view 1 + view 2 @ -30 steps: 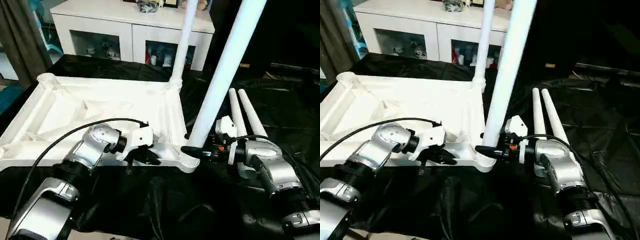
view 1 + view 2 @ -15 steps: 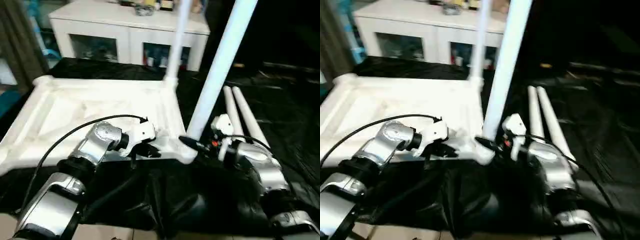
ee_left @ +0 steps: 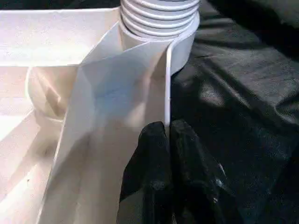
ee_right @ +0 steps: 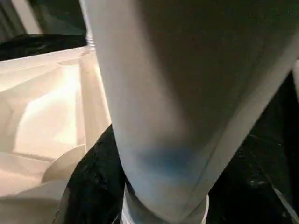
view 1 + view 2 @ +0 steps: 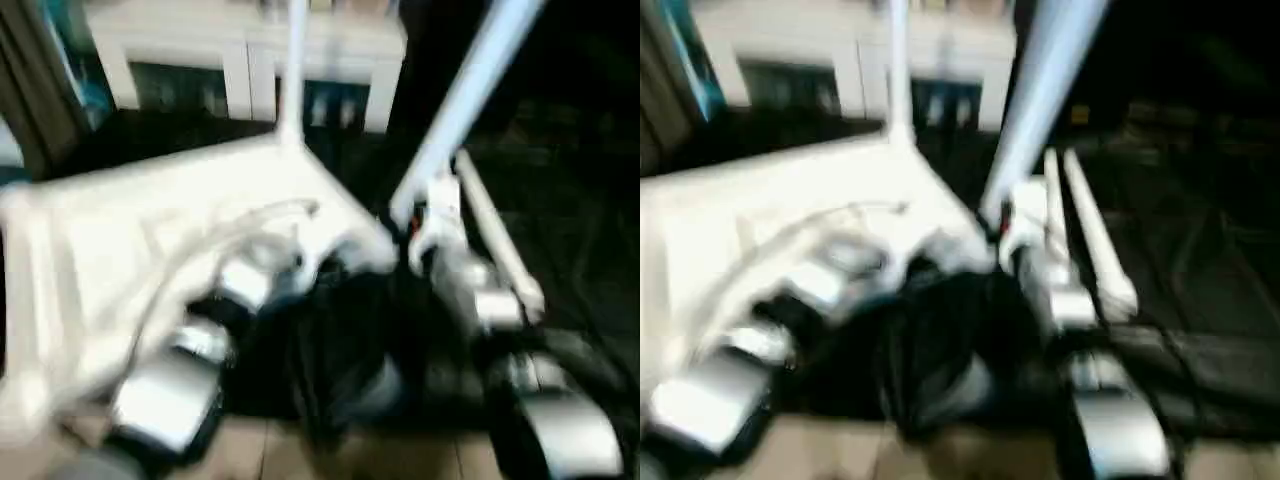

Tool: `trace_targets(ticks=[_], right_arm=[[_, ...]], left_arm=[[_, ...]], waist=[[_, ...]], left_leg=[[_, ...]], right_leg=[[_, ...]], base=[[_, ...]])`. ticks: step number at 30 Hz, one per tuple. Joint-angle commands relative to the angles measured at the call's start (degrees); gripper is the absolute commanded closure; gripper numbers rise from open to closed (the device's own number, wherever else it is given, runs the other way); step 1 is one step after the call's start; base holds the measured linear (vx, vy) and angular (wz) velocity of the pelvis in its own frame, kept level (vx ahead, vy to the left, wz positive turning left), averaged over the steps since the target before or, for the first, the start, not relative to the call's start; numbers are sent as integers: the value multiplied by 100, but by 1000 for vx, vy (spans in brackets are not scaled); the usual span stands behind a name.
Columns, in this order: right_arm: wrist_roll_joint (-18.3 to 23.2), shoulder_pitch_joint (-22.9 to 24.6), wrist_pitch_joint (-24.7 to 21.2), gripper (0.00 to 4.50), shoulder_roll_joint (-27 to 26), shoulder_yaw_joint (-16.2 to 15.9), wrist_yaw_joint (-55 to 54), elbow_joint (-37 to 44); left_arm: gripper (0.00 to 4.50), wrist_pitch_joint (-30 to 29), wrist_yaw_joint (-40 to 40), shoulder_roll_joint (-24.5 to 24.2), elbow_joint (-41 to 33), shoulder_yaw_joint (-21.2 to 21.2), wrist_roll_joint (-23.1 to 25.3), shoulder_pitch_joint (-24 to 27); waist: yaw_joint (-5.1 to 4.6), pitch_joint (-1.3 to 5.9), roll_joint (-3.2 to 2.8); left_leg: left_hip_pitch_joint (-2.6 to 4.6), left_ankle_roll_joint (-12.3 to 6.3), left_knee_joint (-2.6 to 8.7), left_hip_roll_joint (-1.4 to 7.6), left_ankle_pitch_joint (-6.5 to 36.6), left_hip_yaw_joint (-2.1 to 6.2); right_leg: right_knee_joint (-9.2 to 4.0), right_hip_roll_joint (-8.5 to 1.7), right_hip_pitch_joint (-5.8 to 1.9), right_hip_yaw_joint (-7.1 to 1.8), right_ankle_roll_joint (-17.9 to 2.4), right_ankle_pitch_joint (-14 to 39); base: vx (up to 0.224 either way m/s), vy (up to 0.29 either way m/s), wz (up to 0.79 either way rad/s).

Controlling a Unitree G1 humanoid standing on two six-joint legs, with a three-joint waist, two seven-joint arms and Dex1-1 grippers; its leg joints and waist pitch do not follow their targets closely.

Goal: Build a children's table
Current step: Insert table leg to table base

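Observation:
The white tabletop point(image 5: 150, 230) lies underside up on black cloth. In the left wrist view my left gripper point(image 3: 167, 128) is shut on the thin rim wall of the tabletop point(image 3: 93, 93), just short of the ribbed corner socket point(image 3: 159, 18). One white leg point(image 5: 470, 90) rises slanted from that near right corner. My right gripper point(image 5: 405, 225) is at its foot, and the leg point(image 4: 177, 93) stands close in front of the right wrist camera. Another leg point(image 5: 293, 70) stands upright in the far right corner. Loose legs point(image 5: 495, 240) lie to the right of my right forearm.
A white glass-door cabinet point(image 5: 240, 50) stands behind the work. Black cloth point(image 3: 233, 93) covers the surface under and around the tabletop. A strip of light floor point(image 5: 300, 455) shows below the cloth's front edge.
The head camera has swung and dipped, so the whole picture has shifted and blurred. The tabletop's near right corner now sits higher in the picture. Both grips look unchanged.

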State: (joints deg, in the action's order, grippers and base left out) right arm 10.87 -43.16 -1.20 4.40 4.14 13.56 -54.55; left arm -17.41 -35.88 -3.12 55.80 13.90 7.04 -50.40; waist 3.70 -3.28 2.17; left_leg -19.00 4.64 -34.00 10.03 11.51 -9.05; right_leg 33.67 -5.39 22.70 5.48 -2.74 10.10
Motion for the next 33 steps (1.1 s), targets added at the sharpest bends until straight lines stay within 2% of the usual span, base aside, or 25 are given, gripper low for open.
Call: trace_targets(ticks=[1,2,3,5,6,8,9,14,16,17,18,19,20,21,23,24,25,26,27,28,30,31,33], right_arm=[[-56,297,-496,261,-386,-195,103,-609],[-91,267,-471,261,-398,-211,92,-648],[-131,210,-440,261,-428,-183,53,-747],[-163,152,-427,261,-471,-138,56,-873],[-181,130,-420,261,-479,-133,55,-932],[-189,117,-423,261,-481,-137,67,-964],[-206,109,-432,261,-475,-150,109,-988],[-331,63,-560,261,-349,-366,866,-953],[-401,84,-609,261,-216,-523,1526,-848],[-429,97,-618,261,-173,-569,1723,-814],[-438,139,-693,261,-66,-656,2102,-729],[-438,139,-693,261,-66,-656,2102,-729],[-473,247,-807,261,174,-860,2848,-537],[-488,270,-813,261,223,-902,2992,-501],[-534,402,-887,261,510,-1116,3852,-291],[-541,463,-901,262,632,-1201,4189,-202],[-543,511,-899,262,727,-1264,4444,-132],[-541,521,-910,262,748,-1277,4500,-114],[-523,657,-1038,262,1021,-1455,5216,138],[-524,727,-1120,262,1145,-1528,5548,285],[-548,815,-1112,262,1277,-1647,5836,430],[-550,871,-1138,262,1361,-1720,6009,538],[-547,935,-1159,262,1442,-1789,6174,655]], left_arm=[[450,12,626,44,-56,-184,23,-353],[450,20,666,57,-27,-171,58,-371],[450,11,709,78,47,-182,76,-414],[450,37,686,85,126,-157,106,-451],[450,61,634,83,136,-143,104,-450],[450,77,593,78,127,-129,104,-442],[450,107,516,64,112,-95,112,-422],[450,521,-147,-52,-77,108,148,-237],[450,859,-712,-222,-308,245,129,-57],[450,931,-900,-281,-385,273,104,5],[450,1133,-1233,-411,-498,335,73,102],[450,1133,-1233,-411,-498,335,73,102],[450,1325,-1749,-656,-677,419,12,260],[450,1416,-1891,-706,-721,436,-22,299],[450,1688,-2630,-984,-960,516,-177,488],[450,1785,-2879,-1099,-1033,552,-205,543],[450,1837,-3034,-1184,-1073,577,-212,575],[450,1848,-3060,-1199,-1078,579,-214,579],[450,1984,-3396,-1391,-1140,595,-250,626],[450,2034,-3558,-1472,-1171,589,-269,647],[450,2079,-3757,-1540,-1225,593,-319,672],[450,2099,-3870,-1578,-1267,593,-352,692],[450,2108,-3945,-1608,-1299,593,-369,704]], waist=[[-31,249,-64],[-40,271,-116],[-43,293,-108],[-37,299,-131],[-40,282,-141],[-45,275,-142],[-51,277,-162],[-67,283,-159],[-48,297,-155],[-60,303,-111],[-49,307,-131],[-49,307,-131],[-58,323,-105],[-53,322,-107],[-37,338,-96],[-31,355,-52],[-2,364,-83],[8,401,-97],[16,410,-87],[49,434,-72],[82,439,-68],[112,443,-54],[159,424,-37]], left_leg=[[131,-193,455,191,2539,76],[62,-188,506,213,2471,113],[37,-197,550,234,2317,123],[48,-218,569,248,2222,115],[15,-229,593,262,2183,116],[22,-210,602,269,2259,120],[24,-199,605,269,2311,125],[7,-206,625,285,2350,131],[-18,-249,627,306,2208,123],[-79,-317,634,313,2041,120],[-66,-348,632,324,1922,113],[-66,-348,632,324,1922,113],[-51,-347,621,341,1750,93],[-62,-407,607,342,1669,72],[-19,-443,589,357,1581,49],[-41,-494,578,366,1470,33],[-44,-503,569,382,1359,23],[-60,-546,525,401,889,-14],[-70,-578,507,391,737,-22],[-48,-712,457,377,471,-47],[-54,-920,420,370,169,-71],[-65,-944,406,361,102,-74],[-61,-879,416,367,224,-71]], right_leg=[[-732,-378,-81,-184,-306,3736],[-760,-388,-148,-162,-154,3757],[-769,-380,-186,-131,-116,3458],[-765,-387,-190,-132,-194,3229],[-756,-393,-208,-135,-282,3083],[-753,-398,-204,-133,-333,3077],[-746,-402,-205,-135,-358,3056],[-730,-414,-223,-152,-446,2885],[-683,-433,-249,-189,-587,2570],[-630,-439,-301,-203,-674,2369],[-626,-443,-297,-214,-712,2284],[-626,-443,-297,-214,-712,2284],[-574,-451,-284,-245,-829,2041],[-551,-430,-290,-263,-923,1841],[-506,-430,-269,-292,-1082,1636],[-468,-409,-301,-286,-1168,1431],[-425,-409,-305,-288,-1224,1251],[-297,-376,-318,-287,-1422,452],[-262,-371,-335,-282,-1489,187],[-206,-370,-345,-287,-1617,-326],[-155,-377,-338,-290,-1737,-779],[-138,-398,-353,-298,-1722,-792],[-165,-400,-356,-301,-1619,-453]], base=[[0,0,0],[0,0,0],[0,0,0],[0,0,0],[0,0,0],[0,0,0],[0,0,0],[0,0,0],[0,0,0],[0,0,0],[0,0,0],[0,0,0],[54,-18,1],[62,-26,5],[68,-29,6],[87,-31,5],[87,-31,5],[86,-29,1],[77,-25,1],[77,-25,1],[36,-9,2],[53,-17,1],[0,0,0]])
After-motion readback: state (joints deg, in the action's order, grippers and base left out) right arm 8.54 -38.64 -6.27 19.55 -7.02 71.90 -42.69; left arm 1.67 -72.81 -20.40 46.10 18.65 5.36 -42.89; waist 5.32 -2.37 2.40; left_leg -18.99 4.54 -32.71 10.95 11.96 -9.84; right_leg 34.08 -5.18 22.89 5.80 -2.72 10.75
